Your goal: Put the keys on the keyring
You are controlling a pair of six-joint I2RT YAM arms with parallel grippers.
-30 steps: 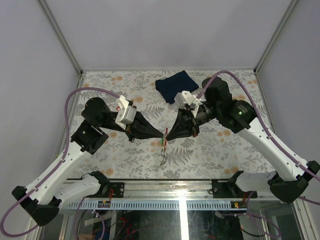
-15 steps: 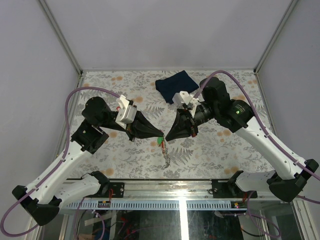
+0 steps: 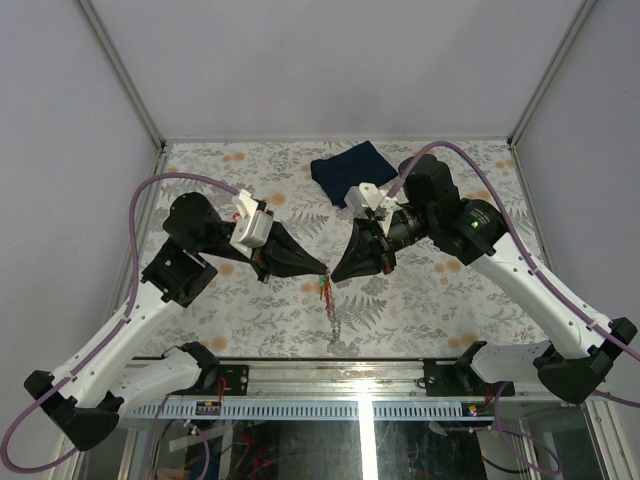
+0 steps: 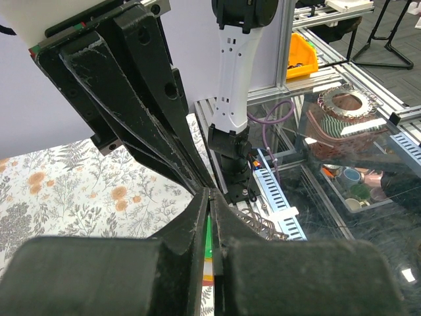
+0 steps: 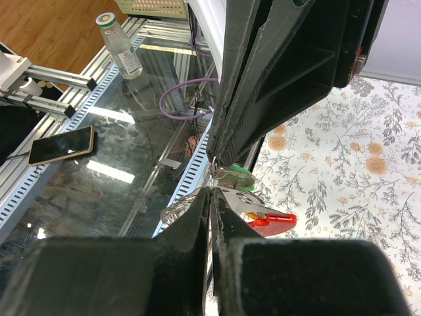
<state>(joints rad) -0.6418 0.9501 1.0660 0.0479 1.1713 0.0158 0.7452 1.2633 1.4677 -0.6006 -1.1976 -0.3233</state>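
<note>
Left jaws pinch green key [image 5: 238, 175] beside right jaws' dangling keyring [image 3: 326, 293]

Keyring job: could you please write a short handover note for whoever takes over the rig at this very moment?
Left claw: shut on the green key.
Right claw: shut, apparently pinching the keyring beside its red tag.
Both tips meet in mid-air above the table, with the loop dangling below them.
Done: key and ring are picked up and held tip to tip. Whether the green key is threaded on cannot be told.
Left: confirm the threading. The yellow-orange key hangs in the bunch with the green one, so check it too.
</note>
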